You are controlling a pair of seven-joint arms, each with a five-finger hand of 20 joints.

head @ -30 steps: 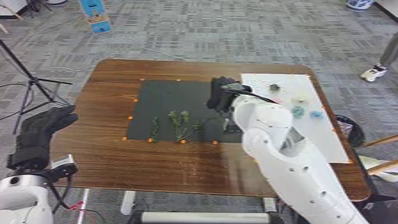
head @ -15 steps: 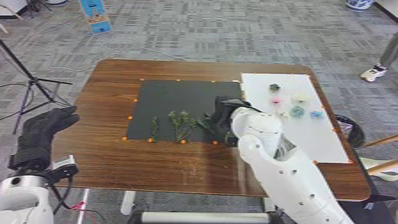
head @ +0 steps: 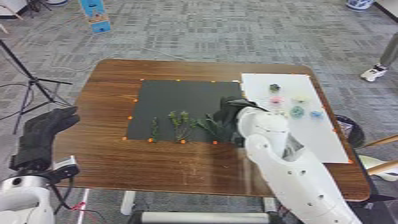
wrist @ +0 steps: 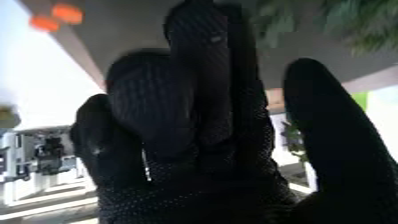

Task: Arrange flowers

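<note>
Greenery is lying in a rough row on the near part of the dark mat (head: pixel 182 92): a thin sprig (head: pixel 155 128) toward the left, bushy sprigs (head: pixel 181 121) in the middle, long leaves (head: pixel 212 128) beside the right robot hand (head: pixel 231 111). On the white sheet (head: pixel 313 142), laid on the counter (head: pixel 133 167), loose blooms are sitting apart from the stems: a dark green bloom (head: pixel 274 87), a pink bloom (head: pixel 276 100), a pale bloom (head: pixel 300 99), a teal bloom (head: pixel 297 111) and a blue bloom (head: pixel 316 114).

Right robot hand: I am holding it over the mat's right edge, fingers curled, thumb standing apart. I am seeing nothing pinched there; whether it is touching the long leaves, I am unable to tell. Left robot hand (head: pixel 51 121): waiting off the counter's left side, fingers loosely extended.

Progress: I am judging the greens as partly set out, forming the base of the arrangement. The blooms are awaiting placement, so the flower part is looking undone. Whether the long leaves are lying in their final spot, I am leaving as an open question.
</note>
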